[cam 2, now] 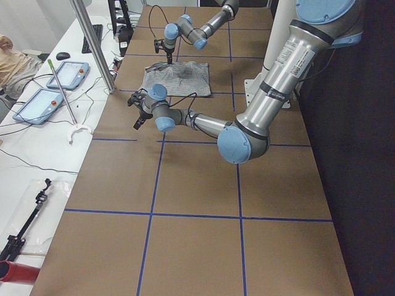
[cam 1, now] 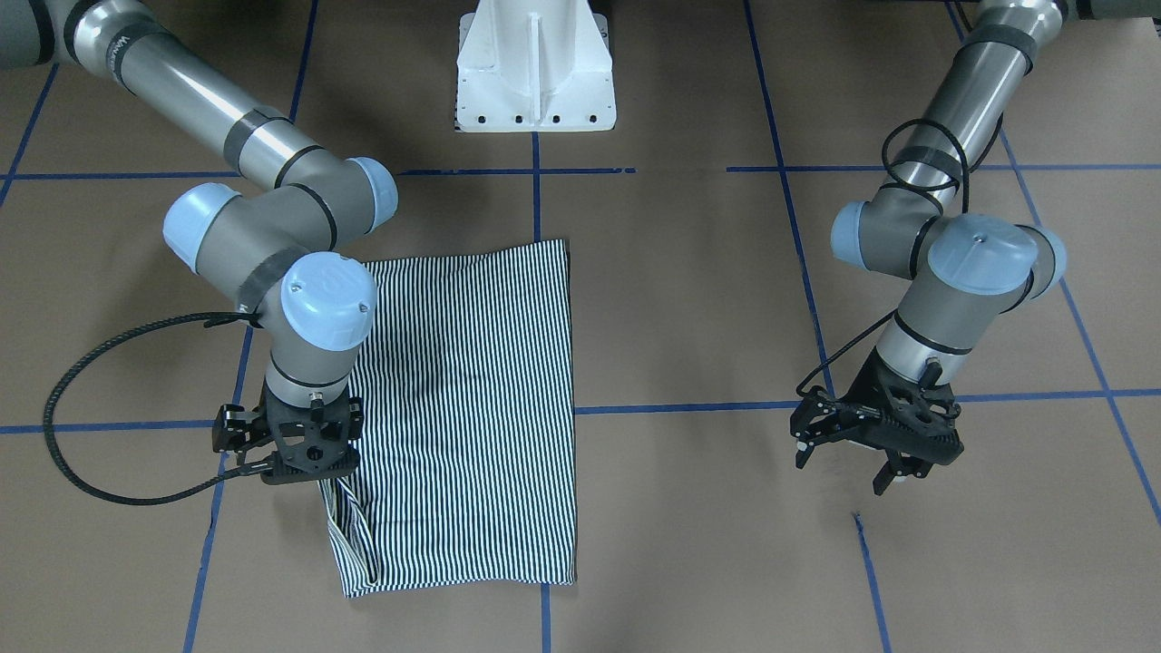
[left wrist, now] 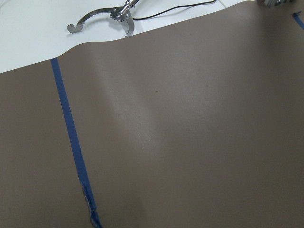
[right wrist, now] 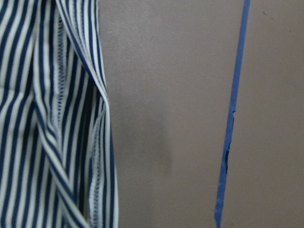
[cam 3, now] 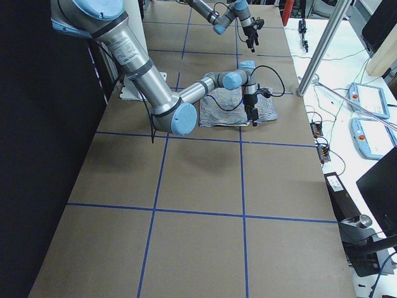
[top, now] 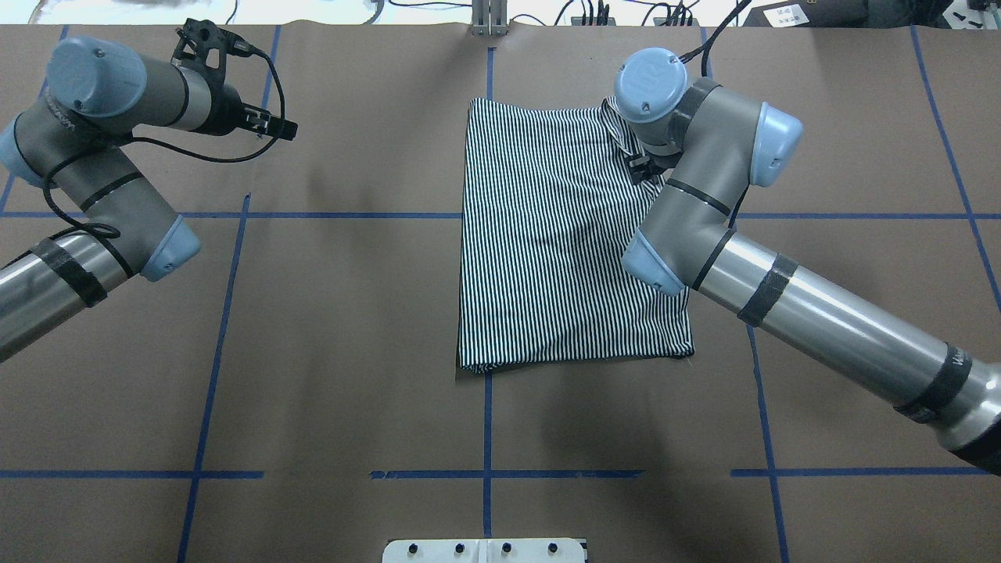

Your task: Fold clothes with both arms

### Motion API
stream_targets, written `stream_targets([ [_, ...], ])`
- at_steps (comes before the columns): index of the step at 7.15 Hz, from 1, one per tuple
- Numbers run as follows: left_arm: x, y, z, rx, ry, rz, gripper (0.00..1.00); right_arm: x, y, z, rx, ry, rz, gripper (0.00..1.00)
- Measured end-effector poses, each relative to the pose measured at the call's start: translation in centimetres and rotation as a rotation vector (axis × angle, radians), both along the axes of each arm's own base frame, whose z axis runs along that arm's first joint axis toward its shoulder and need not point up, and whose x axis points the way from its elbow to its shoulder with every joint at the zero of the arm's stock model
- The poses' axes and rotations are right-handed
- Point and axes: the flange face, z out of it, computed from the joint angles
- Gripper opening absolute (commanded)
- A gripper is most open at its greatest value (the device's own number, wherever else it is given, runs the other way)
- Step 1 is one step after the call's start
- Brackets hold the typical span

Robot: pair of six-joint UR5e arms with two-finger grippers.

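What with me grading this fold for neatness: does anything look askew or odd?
Yes. On the striped shirt, at the corner by the right tool, a loose flap juts out, stitched hem showing, breaking the straight edge.

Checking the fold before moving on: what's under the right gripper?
Under the right gripper lies the striped shirt's layered side edge, beside the brown table. The gripper hides its fingertips, but it is open and pinches no cloth.

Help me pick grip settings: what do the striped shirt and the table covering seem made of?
Shirt: soft, thin fabric, matte; it wrinkles and shows stitched hems. Table covering: likely brown paper or card, matte; it ripples slightly at its far edge.
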Motion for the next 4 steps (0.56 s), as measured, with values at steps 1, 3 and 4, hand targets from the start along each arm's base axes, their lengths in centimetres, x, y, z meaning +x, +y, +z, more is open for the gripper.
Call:
stream_targets([
  [1, -0.1, 0.2, -0.3, 0.005, 0.004, 0.000, 1.00, 1.5, -0.4, 1.5, -0.005, 0.005, 0.006, 1.00],
  [3, -0.3, 0.4, -1.0, 0.016, 0.012, 0.000, 1.00, 4.7, -0.6, 6.9, 0.032, -0.044, 0.012, 1.00],
  [4, -0.3, 0.5, -1.1, 0.018, 0.014, 0.001, 1.00, 5.2, -0.8, 7.0, 0.041, -0.095, 0.013, 1.00],
])
